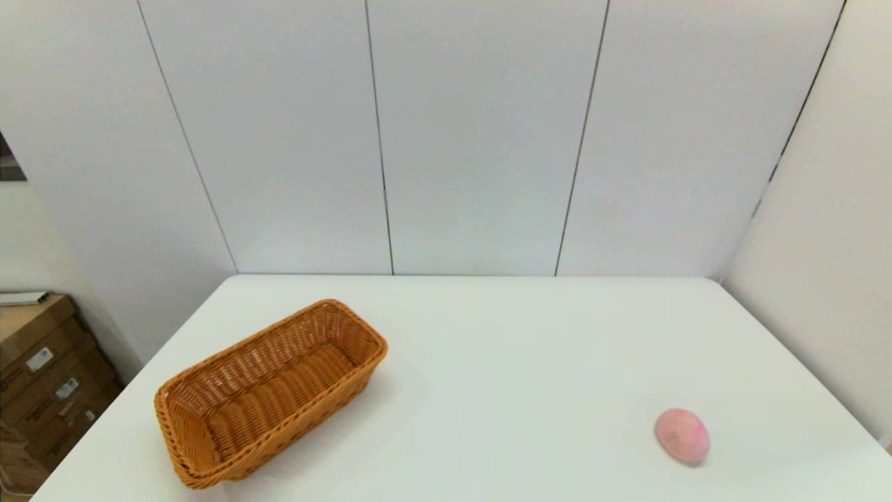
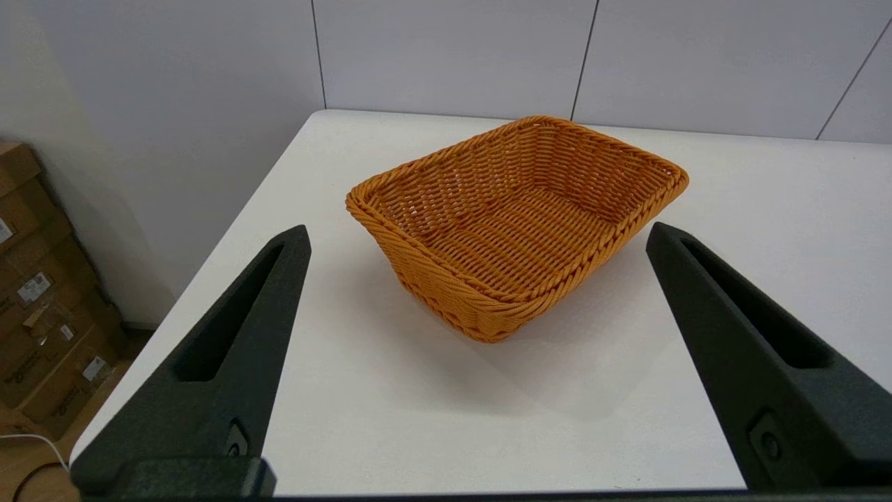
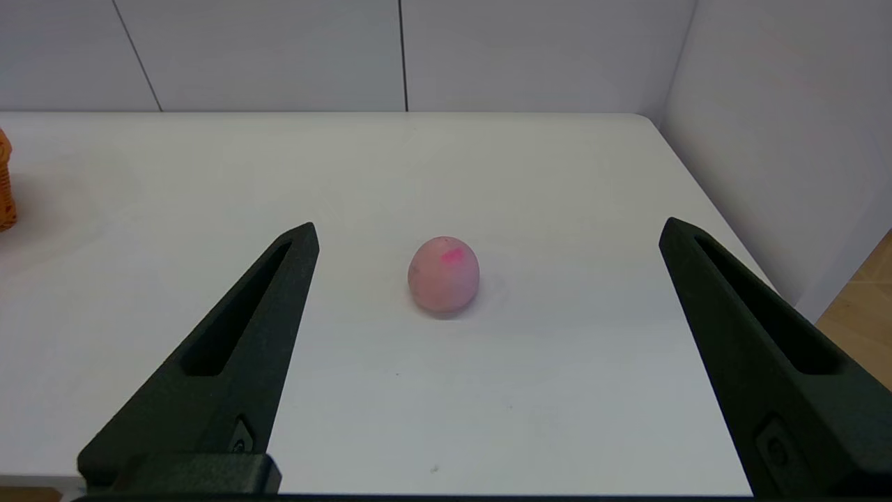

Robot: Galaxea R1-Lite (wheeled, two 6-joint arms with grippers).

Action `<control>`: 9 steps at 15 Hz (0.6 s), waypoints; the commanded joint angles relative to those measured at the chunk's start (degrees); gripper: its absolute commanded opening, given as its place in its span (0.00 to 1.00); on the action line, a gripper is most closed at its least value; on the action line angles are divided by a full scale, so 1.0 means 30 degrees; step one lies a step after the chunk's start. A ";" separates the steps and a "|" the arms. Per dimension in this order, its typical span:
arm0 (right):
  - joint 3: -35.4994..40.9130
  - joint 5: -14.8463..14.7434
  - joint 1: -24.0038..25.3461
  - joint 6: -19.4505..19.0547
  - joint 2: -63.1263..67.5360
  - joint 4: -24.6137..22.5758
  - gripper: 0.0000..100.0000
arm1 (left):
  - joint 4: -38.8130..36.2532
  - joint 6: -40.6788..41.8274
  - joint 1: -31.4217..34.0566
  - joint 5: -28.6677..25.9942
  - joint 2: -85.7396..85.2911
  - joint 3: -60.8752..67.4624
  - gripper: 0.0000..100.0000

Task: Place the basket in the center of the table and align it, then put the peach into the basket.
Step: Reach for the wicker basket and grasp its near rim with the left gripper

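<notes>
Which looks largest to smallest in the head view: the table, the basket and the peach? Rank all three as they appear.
1. table, filling most of the lower picture.
2. basket, lying empty at the robot's left.
3. peach, resting on the table at the robot's right.
No two look alike in size.

The table (image 1: 502,362) carries two items only. The basket (image 1: 268,394) sits skewed near the left front corner, open upward with nothing inside; its interior is reachable from above. The peach (image 1: 682,436) lies near the right front edge, well apart from the basket, with bare surface on every side. Between the two, the middle of the table is an unobstructed stretch. Wall panels (image 1: 474,139) close off the far edge and the right side. Cardboard boxes (image 1: 42,376) stand off the table to the left, below its level. The left gripper (image 2: 477,233) faces the basket with fingers spread wide, short of it. The right gripper (image 3: 488,230) faces the peach likewise, fingers wide, not touching.
</notes>
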 commanded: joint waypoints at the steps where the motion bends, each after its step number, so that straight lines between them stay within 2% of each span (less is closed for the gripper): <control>1: 0.0003 -0.0007 0.0008 -0.0017 0.0024 -0.0033 1.00 | -0.0006 -0.0007 0.0002 0.0011 -0.0008 0.0000 1.00; 6: 0.0003 -0.0036 0.0008 -0.0076 0.0024 -0.0003 1.00 | -0.0064 -0.0183 0.0002 0.0099 -0.0008 -0.0469 1.00; 7: 0.0003 -0.0036 0.0008 -0.0046 0.0024 -0.0003 1.00 | 0.0229 -0.0681 0.0002 0.0011 0.0168 -0.2021 1.00; 9: 0.0003 -0.0036 0.0008 -0.0046 0.0024 0.0026 1.00 | 0.2426 -0.2966 0.0002 0.0040 0.3244 -0.6094 1.00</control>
